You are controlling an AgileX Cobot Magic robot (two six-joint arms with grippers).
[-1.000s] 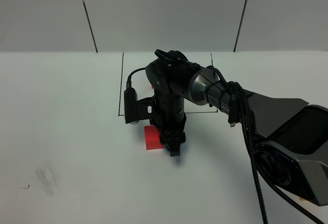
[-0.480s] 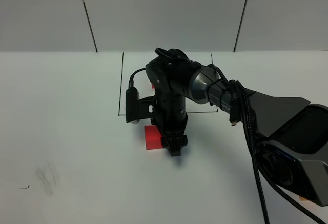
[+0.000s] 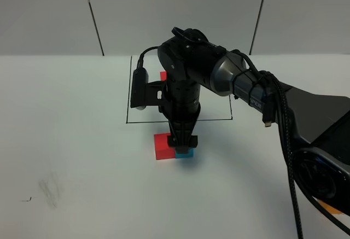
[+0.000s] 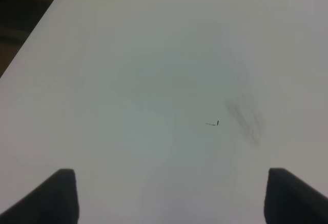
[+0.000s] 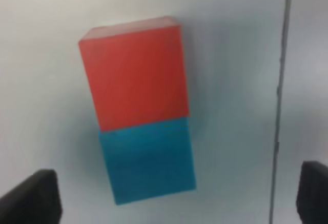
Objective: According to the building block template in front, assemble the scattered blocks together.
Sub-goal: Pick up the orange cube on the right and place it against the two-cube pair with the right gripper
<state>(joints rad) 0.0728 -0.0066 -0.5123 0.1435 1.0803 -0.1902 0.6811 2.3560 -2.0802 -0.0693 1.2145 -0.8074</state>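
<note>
Red cube (image 5: 133,73) and teal-blue cube (image 5: 148,160): plain matt faces, smooth, without gloss or grain; material not discernible. Desk top (image 3: 82,157): white, smooth, matt, laminate-like; marked by a grey rubbed smudge (image 4: 246,119) and a thin black drawn line (image 5: 281,80). Right arm housing (image 3: 188,80): black, hard, semi-gloss, plastic or painted metal. Joint sleeve (image 3: 224,77): satin grey, catches a soft highlight. Cable (image 3: 284,140): black, braided sheath.
</note>
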